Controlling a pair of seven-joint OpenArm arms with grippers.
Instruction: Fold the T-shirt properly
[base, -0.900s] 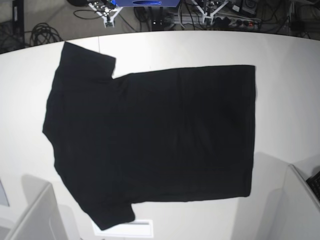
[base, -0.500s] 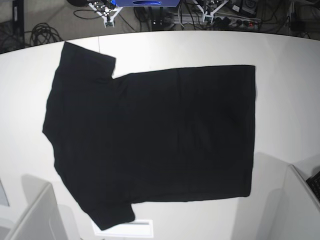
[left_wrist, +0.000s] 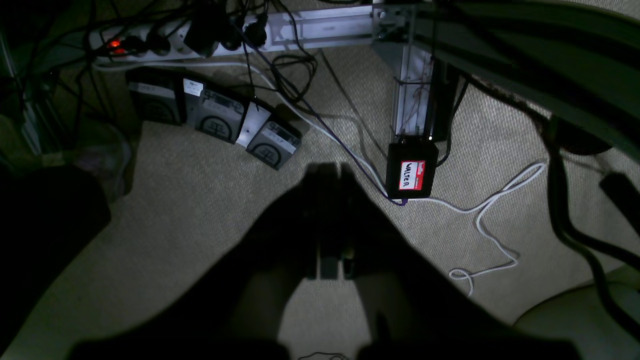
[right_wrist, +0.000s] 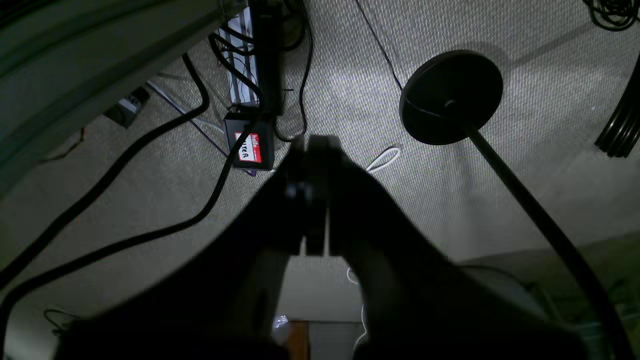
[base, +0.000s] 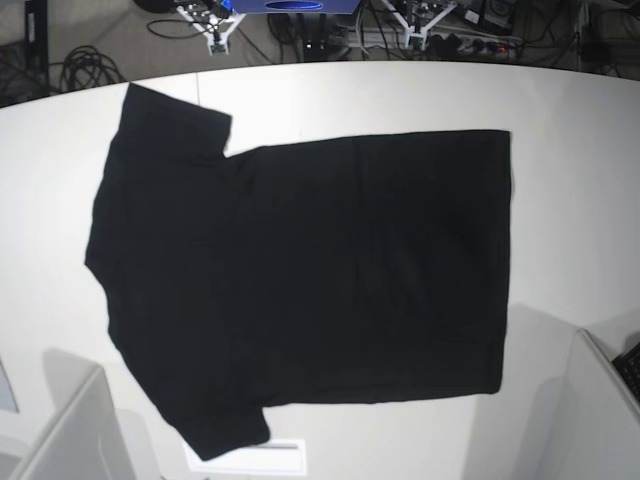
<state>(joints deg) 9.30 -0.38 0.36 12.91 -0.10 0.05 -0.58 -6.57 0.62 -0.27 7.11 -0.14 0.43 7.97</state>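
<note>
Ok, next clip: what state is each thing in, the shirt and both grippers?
Large black short-sleeved cloth T-shirt: spread flat on the white table, unfolded, no print showing.
Left gripper: shut, empty, over the carpet.
Right gripper: shut, empty, over the carpet.

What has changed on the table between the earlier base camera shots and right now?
Nothing has visibly changed. The T-shirt lies spread flat on the white table in the same spot and outline as before, with no arm over it in the base view.
</note>
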